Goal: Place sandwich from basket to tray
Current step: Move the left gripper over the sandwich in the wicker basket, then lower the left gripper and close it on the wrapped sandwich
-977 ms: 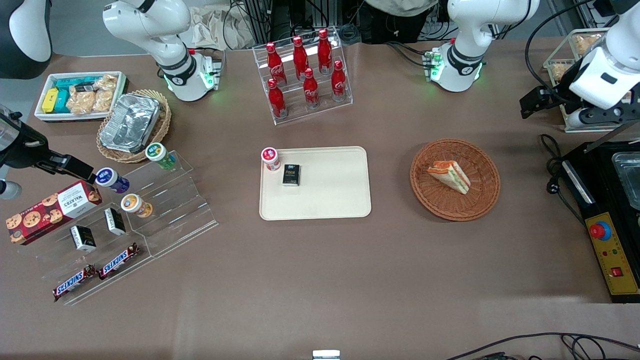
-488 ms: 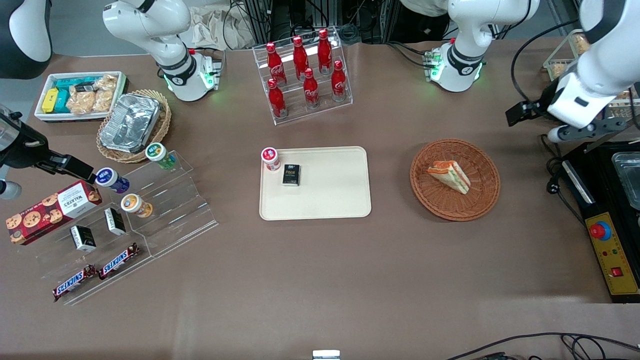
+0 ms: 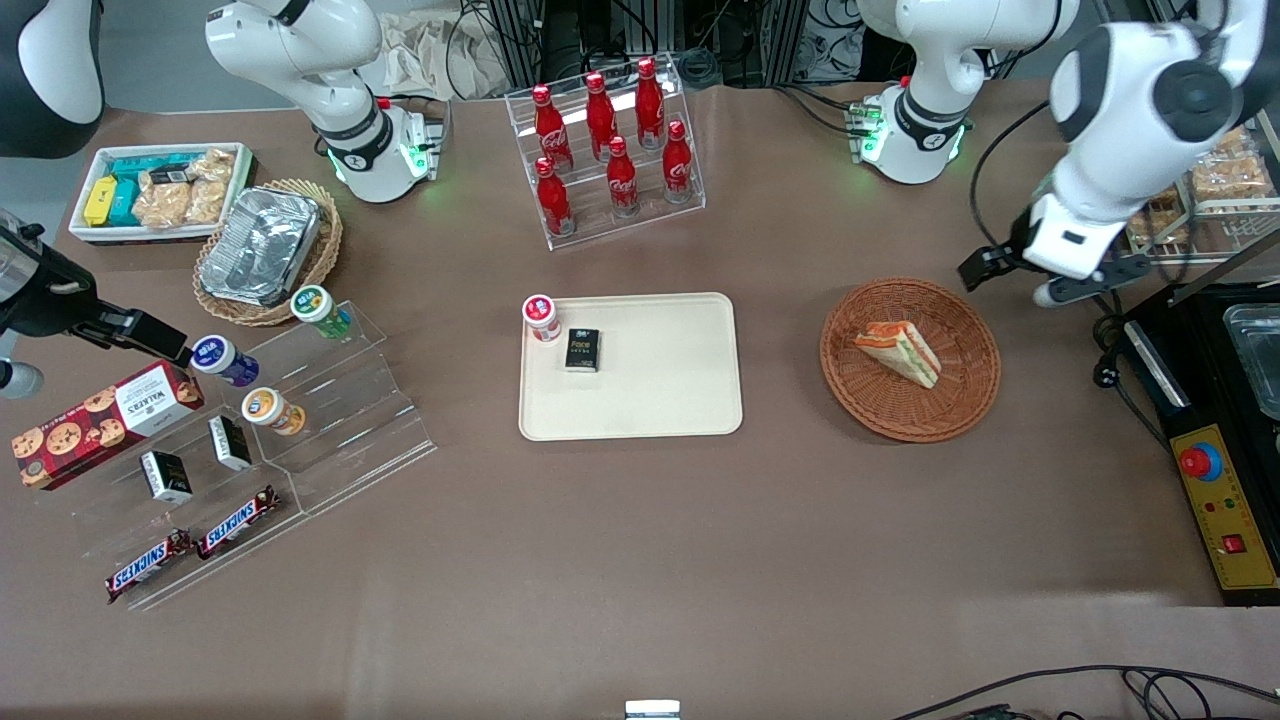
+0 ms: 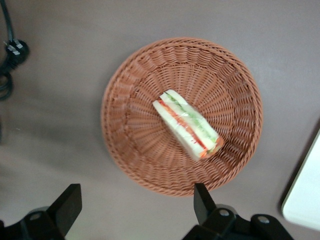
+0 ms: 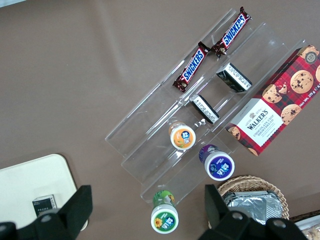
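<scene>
1. gripper (image 4: 136,212): fingers spread wide and holding nothing, carried high above the table near the basket's rim, on the side toward the working arm's end of the table.
2. change: over the last second the left arm has swung in from the table's edge toward the basket; the sandwich, basket and tray lie exactly as before. this reads as the approach phase, with no grasp begun.
3. sandwich (image 4: 187,125): a triangular wedge lying on its side in the middle of the basket (image 4: 125,145), filling layers showing along its cut face. in the wrist view it sits ahead of the open fingers and roughly between their lines, though the gripper is not yet over it and well above it.
4. tray (image 3: 680,390): lies toward the table's middle, well apart from the basket, with a small black box (image 3: 582,349) and a red-capped jar (image 3: 540,317) at one corner; most of its surface is bare.
5. judgement: the gripper likely needs to centre over the wedge, align across its narrow width, then descend.
</scene>
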{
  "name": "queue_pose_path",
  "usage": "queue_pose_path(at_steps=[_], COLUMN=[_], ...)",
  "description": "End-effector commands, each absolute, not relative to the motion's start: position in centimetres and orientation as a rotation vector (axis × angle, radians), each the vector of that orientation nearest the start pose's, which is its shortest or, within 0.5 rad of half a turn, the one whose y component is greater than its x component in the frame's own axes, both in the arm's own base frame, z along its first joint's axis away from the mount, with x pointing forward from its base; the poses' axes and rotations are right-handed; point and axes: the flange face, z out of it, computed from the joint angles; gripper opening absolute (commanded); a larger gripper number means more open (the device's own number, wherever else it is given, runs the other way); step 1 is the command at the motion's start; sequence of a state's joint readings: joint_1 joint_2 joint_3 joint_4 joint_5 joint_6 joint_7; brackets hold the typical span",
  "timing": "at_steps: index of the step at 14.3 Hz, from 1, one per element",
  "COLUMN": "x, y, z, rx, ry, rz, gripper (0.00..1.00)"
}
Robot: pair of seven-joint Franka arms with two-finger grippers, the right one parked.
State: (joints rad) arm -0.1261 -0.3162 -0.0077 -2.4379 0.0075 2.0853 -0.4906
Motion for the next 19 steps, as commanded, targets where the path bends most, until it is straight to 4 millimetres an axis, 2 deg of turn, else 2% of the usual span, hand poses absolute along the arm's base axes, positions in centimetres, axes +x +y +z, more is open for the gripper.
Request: queue_pose_path(at_steps=[1, 3, 9, 14, 15, 16, 17, 19], x=[42.7, 43.5, 45.5, 45.4, 45.2, 44.6, 44.4, 44.5], y=[-8.9, -10.1, -11.2, -11.3, -11.6, -13.2, -13.6, -13.5], z=[39.0, 36.8, 30.9, 27.8, 27.4, 27.0, 26.4, 26.4], rx=[-3.036, -2.998, -2.909, -2.875, -2.87, -2.88, -2.873, -2.871], ry=[-0.751, -0.895, -1.213, -1.241, -1.254, -1.248, -1.254, -1.251], rz=[-0.005, -0.012, -0.053, -0.006, -0.006, -0.016, -0.007, -0.011], gripper=[0.99, 0.99, 0.99, 0.99, 0.99, 0.99, 0.99, 0.99])
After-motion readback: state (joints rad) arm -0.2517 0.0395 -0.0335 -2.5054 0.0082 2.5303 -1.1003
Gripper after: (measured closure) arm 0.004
